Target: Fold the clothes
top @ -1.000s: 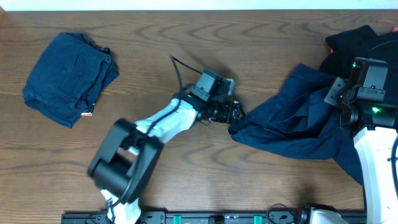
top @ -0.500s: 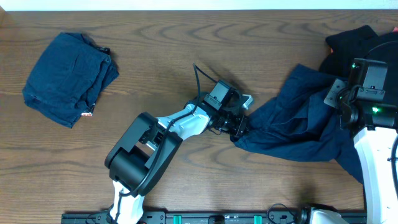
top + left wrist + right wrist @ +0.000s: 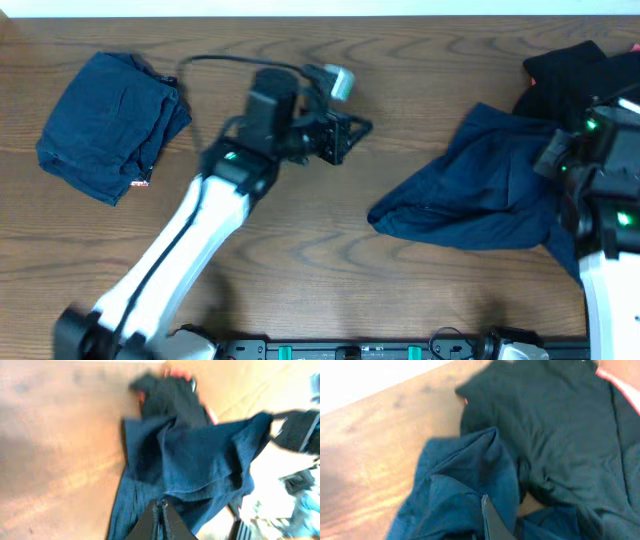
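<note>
Left gripper (image 3: 345, 133) hangs above the table (image 3: 300, 250) at upper centre, fingers pressed together on nothing, while I cannot tell the right gripper's (image 3: 490, 522) state over the crumpled navy garment (image 3: 470, 195) at right, with a black garment (image 3: 560, 65) upper right and a folded navy garment (image 3: 105, 120) upper left.

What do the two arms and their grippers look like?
The left arm has white links, black joints, a small green light, a looping black cable and a black left gripper. The right arm is also white and black, with green lights.
</note>
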Robot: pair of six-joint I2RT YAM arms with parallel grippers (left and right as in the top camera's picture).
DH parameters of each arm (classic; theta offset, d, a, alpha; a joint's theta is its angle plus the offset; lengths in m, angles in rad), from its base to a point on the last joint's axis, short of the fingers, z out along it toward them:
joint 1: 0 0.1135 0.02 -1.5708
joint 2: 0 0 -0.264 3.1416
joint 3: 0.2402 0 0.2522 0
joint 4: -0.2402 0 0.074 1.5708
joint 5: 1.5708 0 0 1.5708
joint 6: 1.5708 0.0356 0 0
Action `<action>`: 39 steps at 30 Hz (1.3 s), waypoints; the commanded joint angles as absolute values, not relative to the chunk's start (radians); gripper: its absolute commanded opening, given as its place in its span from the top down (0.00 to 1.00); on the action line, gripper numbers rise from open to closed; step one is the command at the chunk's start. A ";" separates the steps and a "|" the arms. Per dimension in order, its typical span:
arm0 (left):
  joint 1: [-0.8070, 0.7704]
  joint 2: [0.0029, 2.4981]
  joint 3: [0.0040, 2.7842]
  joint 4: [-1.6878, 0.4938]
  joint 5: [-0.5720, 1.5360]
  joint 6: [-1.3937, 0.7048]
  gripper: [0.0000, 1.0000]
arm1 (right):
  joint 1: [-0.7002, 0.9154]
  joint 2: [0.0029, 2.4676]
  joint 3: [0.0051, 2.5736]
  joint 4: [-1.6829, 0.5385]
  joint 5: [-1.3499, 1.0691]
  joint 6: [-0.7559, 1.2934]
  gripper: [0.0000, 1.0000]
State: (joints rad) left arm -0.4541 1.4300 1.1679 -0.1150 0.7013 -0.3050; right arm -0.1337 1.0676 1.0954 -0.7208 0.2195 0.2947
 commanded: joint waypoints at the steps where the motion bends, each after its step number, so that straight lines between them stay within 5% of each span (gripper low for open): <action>1: -0.469 1.445 1.167 -0.141 0.635 -0.285 0.87 | -0.137 1.054 1.118 -0.723 0.186 0.283 0.95; 6: -0.504 1.578 1.167 -0.179 0.637 -0.286 0.48 | -0.137 1.099 1.118 -0.764 0.147 0.283 0.92; 23: -0.733 2.136 1.168 0.089 0.720 -0.379 0.31 | -0.137 1.147 1.118 -0.786 0.146 0.283 0.91; 24: -0.744 2.154 1.168 0.088 0.722 -0.379 0.32 | -0.137 1.147 1.118 -0.786 0.146 0.283 0.91; 25: -0.753 2.164 1.168 0.087 0.723 -0.379 0.45 | -0.137 1.147 1.118 -0.786 0.146 0.283 0.91; 27: -0.769 2.169 1.168 0.084 0.726 -0.379 0.91 | -0.137 1.147 1.118 -0.786 0.146 0.283 0.92; 39: -0.628 1.844 1.215 0.018 0.800 -0.379 0.94 | -0.138 1.147 1.118 -0.793 0.157 0.271 0.92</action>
